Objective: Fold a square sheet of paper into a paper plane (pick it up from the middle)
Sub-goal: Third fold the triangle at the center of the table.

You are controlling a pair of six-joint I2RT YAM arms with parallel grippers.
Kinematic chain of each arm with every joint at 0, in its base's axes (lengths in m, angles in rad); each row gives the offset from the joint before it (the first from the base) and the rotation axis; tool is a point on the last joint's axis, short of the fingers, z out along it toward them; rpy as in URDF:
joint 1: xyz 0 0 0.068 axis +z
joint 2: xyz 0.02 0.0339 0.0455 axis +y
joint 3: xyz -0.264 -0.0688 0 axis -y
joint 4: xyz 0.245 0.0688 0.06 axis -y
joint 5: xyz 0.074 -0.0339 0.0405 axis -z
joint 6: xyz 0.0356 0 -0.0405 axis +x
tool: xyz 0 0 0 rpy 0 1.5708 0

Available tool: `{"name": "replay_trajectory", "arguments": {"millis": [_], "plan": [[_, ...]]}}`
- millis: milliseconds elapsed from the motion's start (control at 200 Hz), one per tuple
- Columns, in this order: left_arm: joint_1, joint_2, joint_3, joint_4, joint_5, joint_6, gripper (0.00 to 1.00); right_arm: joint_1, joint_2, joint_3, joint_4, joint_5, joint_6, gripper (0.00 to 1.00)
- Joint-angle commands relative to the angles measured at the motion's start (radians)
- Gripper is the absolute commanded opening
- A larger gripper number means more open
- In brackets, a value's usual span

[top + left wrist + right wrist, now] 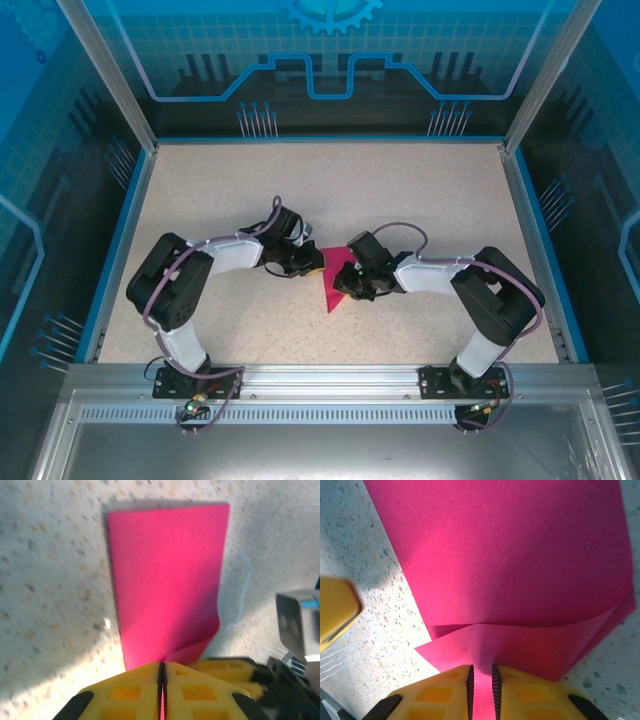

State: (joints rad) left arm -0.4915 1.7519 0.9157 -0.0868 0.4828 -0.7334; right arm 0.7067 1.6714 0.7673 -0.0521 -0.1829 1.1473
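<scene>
Now, your left fingers [135, 692] move just above one edge of the pink paper sheet [335, 282] lying mid-tabletop [400, 200]. The right fingers [535, 692] straddle its lifted flap [520, 647], but you can't tell whether they grip it. The sheet is light, limp and easily creased, so pinch gently at the edges.

The top external view looks down from above and behind the arm bases [195, 378], which sit at its bottom edge. It faces forward and stands far enough off to take in the whole speckled tabletop [420, 190]. The left wrist view sits just behind the left fingers [125, 695], looking along them and down at the tabletop from very near. The right wrist view sits the same way behind the right fingers [435, 695], nearer still. All three views share the magenta sheet of paper [335, 282] at the middle of the tabletop, and the two wrist views face it from opposite sides.
</scene>
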Motion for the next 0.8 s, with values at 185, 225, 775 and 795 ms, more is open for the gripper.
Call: {"name": "replay_trajectory", "arguments": {"millis": [185, 225, 775, 795], "plan": [[-0.072, -0.043, -0.039, -0.017, 0.053, 0.038, 0.09, 0.008, 0.027, 0.004, -0.037, 0.013, -0.011, 0.14], [-0.077, -0.029, -0.032, -0.028, 0.042, 0.037, 0.07, 0.008, 0.026, 0.005, -0.037, 0.012, -0.011, 0.13], [-0.125, 0.078, 0.031, -0.16, -0.14, 0.081, 0.0, -0.014, -0.043, -0.003, 0.023, 0.0, -0.15, 0.05], [-0.126, 0.078, 0.032, -0.164, -0.145, 0.083, 0.0, -0.017, -0.051, -0.005, 0.018, 0.011, -0.169, 0.05]]}}
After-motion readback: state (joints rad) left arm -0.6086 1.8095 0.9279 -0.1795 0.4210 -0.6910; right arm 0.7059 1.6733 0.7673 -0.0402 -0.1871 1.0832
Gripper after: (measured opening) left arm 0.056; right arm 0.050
